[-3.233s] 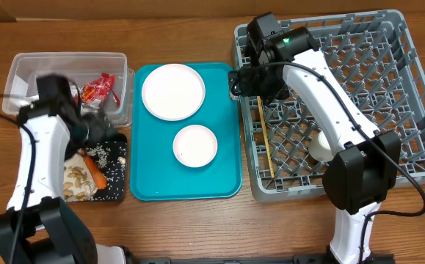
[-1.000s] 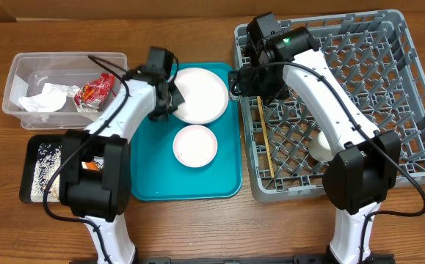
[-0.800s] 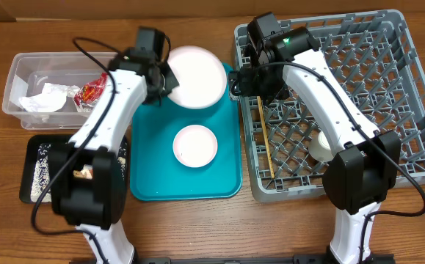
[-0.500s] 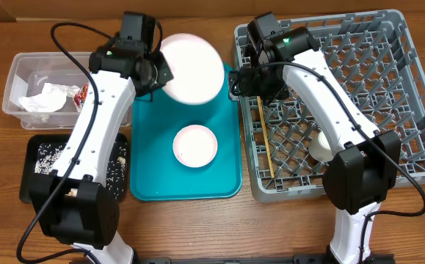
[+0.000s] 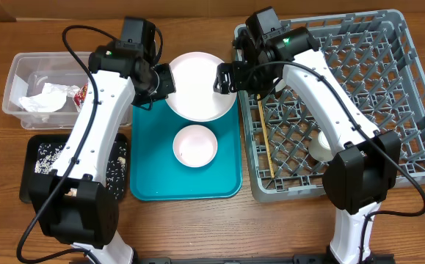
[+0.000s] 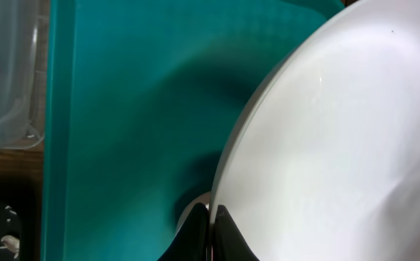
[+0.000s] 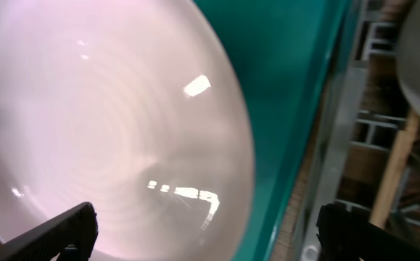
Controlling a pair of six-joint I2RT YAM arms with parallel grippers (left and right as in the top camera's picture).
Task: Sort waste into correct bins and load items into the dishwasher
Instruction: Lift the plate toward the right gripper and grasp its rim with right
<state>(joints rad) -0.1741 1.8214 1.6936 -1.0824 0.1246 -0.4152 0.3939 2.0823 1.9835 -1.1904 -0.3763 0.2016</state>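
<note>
Swinging in from the dish rack (image 5: 388,73), the wide-open, empty right pincer (image 5: 224,77) now flanks the round white plate (image 5: 200,88) that the tightly closed left pincer (image 5: 162,81) holds by its rim above the teal tray (image 5: 150,161), suggesting a handover for racking.

The rack (image 5: 388,73) fills the frame's right, with a cup (image 5: 321,144) and a chopstick (image 5: 266,147) inside near its left edge. The large tray (image 5: 150,165) lies centre, a bowl (image 5: 194,144) on it and the plate (image 5: 197,95) over its upper end, seemingly lifted. The tub (image 5: 21,64) sits upper left, the small tray (image 5: 30,180) below it.
</note>
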